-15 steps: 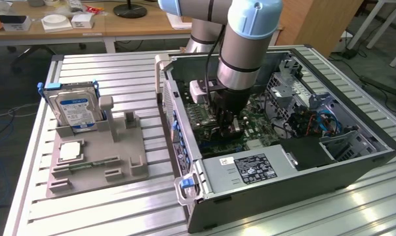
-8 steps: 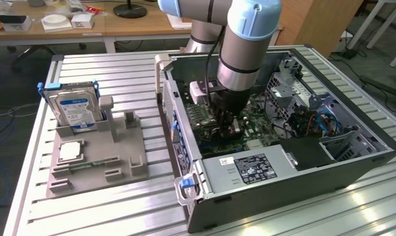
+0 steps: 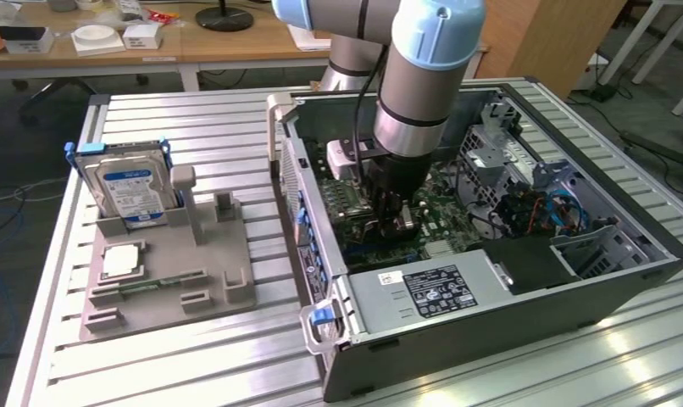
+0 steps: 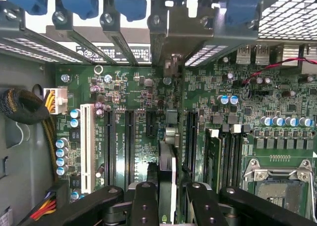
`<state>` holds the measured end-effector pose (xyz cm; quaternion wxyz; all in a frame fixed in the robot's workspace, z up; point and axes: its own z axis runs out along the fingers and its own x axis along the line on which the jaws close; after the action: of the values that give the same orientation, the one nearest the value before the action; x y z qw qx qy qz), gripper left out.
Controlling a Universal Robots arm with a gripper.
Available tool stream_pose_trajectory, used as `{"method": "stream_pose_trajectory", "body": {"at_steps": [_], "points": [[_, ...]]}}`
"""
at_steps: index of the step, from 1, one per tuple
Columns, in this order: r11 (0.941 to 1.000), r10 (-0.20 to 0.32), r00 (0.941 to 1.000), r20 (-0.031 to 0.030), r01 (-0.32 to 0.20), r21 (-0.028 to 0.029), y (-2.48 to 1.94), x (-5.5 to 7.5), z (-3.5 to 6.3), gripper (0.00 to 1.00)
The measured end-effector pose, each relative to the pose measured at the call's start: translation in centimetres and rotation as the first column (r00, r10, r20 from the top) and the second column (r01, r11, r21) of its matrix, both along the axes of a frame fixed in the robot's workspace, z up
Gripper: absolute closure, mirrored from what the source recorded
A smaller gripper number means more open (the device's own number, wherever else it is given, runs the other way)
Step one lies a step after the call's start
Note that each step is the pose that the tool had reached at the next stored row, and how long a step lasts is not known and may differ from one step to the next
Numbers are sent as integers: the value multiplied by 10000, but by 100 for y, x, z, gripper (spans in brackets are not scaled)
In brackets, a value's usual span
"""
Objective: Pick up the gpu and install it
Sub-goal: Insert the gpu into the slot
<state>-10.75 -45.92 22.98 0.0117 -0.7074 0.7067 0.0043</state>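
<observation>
- The arm reaches down into the open computer case (image 3: 613, 280), which lies on its side on the slatted worktop (image 3: 206, 127).
- The end effector (image 4: 168, 196) is clamped on the gpu (image 4: 167, 171); its black fingers (image 4: 144, 206) press on both faces of the thin card, held edge-on.
- The gpu hangs straight below the end effector, just above the motherboard (image 4: 233, 87). Its long axis runs parallel to the expansion slots (image 4: 130, 141), towards the case's rear wall with the blue slot clips (image 4: 79, 3).
- In the wrist view the card's lower edge appears to sit over the gap between the dark slots, roughly in line with one of them. I judge it is close to the board, but I cannot tell whether it touches.
- Hard to make out: the arm's own bulk covers the card in the exterior view, and the gripping parts cut off the near end of the card in the wrist view.
- On the exterior view's left, a grey fixture tray (image 3: 161, 288) holds a hard drive (image 3: 130, 191) standing upright, well apart from the work.
</observation>
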Motion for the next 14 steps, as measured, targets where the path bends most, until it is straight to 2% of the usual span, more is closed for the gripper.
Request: {"method": "stream_pose_trajectory", "body": {"at_steps": [10, 11, 13, 14], "points": [[10000, -1, 10000, 11, 1, -3, 0, 1, 3, 73], [10000, -12, 10000, 5, 12, 31, 4, -6, 4, 73], [10000, -7, 10000, 9, 7, 6, 1, -3, 54, 73], [10000, -1, 10000, 7, 1, 1, 0, 0, 84, 66]]}}
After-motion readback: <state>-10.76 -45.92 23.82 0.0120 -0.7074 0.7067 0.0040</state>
